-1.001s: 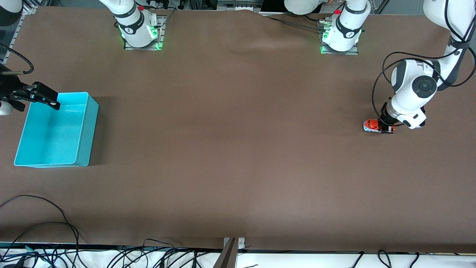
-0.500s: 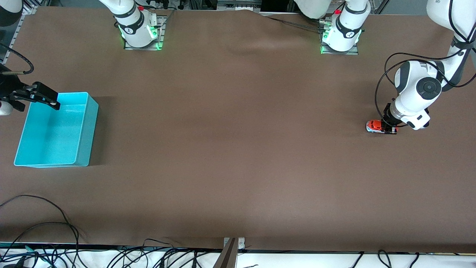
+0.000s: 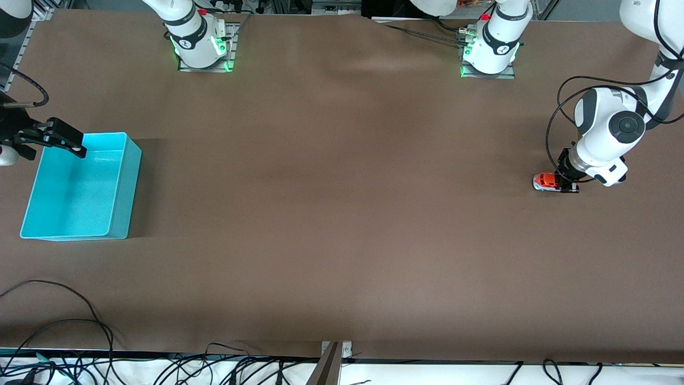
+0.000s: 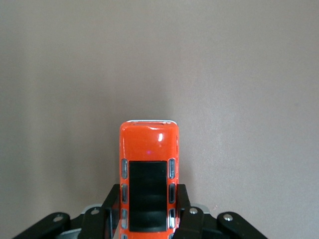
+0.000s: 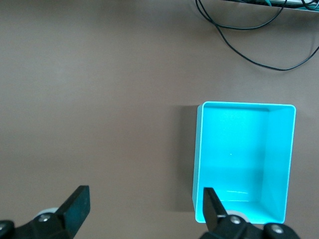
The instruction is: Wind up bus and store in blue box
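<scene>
The bus (image 3: 545, 182), orange roof over white lower sides, stands on the brown table near the left arm's end. My left gripper (image 3: 566, 185) is shut on the bus's rear half. In the left wrist view the bus (image 4: 148, 144) sticks out from between the black fingers (image 4: 112, 204) of the left gripper (image 4: 148, 204), which press on both its sides. The blue box (image 3: 75, 192) stands empty at the right arm's end. My right gripper (image 3: 67, 140) waits open over the box's rim farthest from the camera. The right wrist view shows the box (image 5: 244, 154) beside the open right gripper (image 5: 144, 206).
The two arm bases (image 3: 200, 43) (image 3: 489, 48) with green lights stand along the table's edge farthest from the camera. Black cables (image 3: 64, 321) lie at the edge nearest the camera and also show in the right wrist view (image 5: 249, 45).
My left gripper has moved along the table toward the left arm's end with the bus in it. The right arm and the box have not moved.
</scene>
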You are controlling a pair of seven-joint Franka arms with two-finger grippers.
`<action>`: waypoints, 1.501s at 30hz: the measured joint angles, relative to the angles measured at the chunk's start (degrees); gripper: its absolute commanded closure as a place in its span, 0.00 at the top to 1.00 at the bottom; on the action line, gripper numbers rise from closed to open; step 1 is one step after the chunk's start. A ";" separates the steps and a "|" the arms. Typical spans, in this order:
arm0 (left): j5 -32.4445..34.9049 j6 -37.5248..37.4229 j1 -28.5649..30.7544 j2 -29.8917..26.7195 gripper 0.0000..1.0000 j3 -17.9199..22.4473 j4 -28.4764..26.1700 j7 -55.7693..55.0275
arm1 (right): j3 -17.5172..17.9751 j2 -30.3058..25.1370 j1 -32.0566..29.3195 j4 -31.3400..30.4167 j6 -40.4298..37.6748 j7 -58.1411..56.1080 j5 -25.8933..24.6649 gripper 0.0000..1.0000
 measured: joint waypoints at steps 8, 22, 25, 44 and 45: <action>0.00 0.69 3.03 0.45 0.36 -0.14 0.55 4.60 | 0.00 0.00 0.00 0.00 0.00 0.00 0.00 1.00; 0.00 1.65 6.12 1.31 0.36 -0.19 1.61 8.88 | 0.00 0.01 0.00 0.00 -0.01 0.00 0.00 1.00; 0.00 1.91 7.06 1.66 0.37 -0.19 2.05 10.04 | 0.00 0.01 0.00 0.00 -0.01 0.00 0.00 1.00; 0.12 2.10 8.73 5.67 1.00 0.03 3.33 11.11 | 0.00 0.02 0.00 0.00 -0.02 0.00 0.00 1.00; 0.12 2.08 8.77 5.75 1.00 0.06 3.49 11.11 | 0.00 0.02 0.00 0.00 -0.02 0.00 0.00 1.00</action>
